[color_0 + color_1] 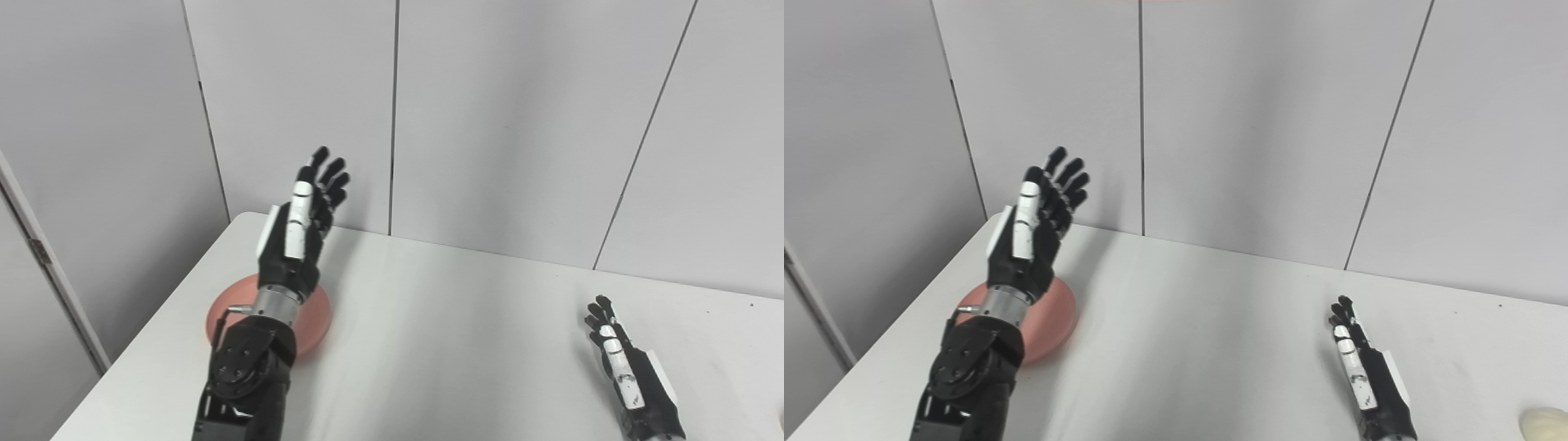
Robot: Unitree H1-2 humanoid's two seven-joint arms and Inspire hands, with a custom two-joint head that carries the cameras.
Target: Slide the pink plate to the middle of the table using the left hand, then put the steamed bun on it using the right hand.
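Plate [1053, 318] left, bun [1545, 422] right.

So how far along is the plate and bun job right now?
Nothing looks done. The plate sits near the table's left edge, not the middle. The left hand is raised above it, fingers apart, holding nothing, so the slide has not visibly begun. The right hand is open near the table on the right. The bun lies untouched at the right edge. Sliding and placing both remain.

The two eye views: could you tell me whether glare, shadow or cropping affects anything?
Left eye view: even soft light, a pale sheen on the table, the left hand hiding part of the pink plate. Right eye view: the steamed bun is cropped at the corner; faint shadow beside the right hand.
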